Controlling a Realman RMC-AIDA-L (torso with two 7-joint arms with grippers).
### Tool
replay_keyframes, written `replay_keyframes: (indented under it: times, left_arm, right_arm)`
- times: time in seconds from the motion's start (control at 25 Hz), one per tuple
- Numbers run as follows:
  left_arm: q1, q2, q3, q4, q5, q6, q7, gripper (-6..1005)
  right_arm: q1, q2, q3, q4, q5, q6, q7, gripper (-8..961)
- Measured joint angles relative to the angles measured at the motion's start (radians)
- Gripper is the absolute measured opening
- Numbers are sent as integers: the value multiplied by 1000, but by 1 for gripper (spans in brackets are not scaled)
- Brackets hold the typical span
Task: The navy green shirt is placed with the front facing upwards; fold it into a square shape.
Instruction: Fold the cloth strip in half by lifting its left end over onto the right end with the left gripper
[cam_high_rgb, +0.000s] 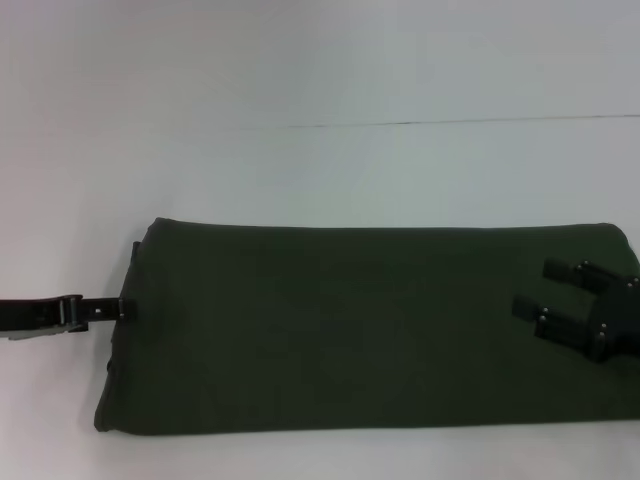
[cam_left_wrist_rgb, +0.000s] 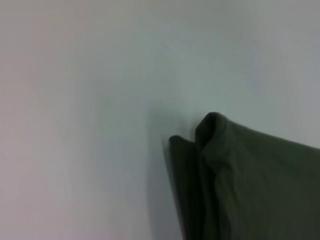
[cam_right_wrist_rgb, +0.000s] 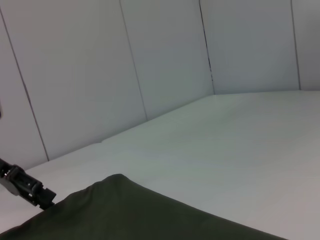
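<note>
The left hand (cam_high_rgb: 122, 308) is open beside the navy green shirt (cam_high_rgb: 360, 330) at its left edge, right hand (cam_high_rgb: 545, 297) spread open above; the fold should land square

No lettering to read anywhere here: the navy green shirt (cam_high_rgb: 360, 325) lies folded on the white table (cam_high_rgb: 320, 170) showing only plain dark cloth, no print, no label, and the table itself carries no sign or number
</note>
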Motion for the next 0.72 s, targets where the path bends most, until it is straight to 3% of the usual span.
replay_keyframes:
  times: [0.72]
  left_arm:
    - [-8, -2, 1, -45, 11, -28, 2, 877]
  right_arm:
    - [12, 0, -1, 14, -1, 16, 8, 785]
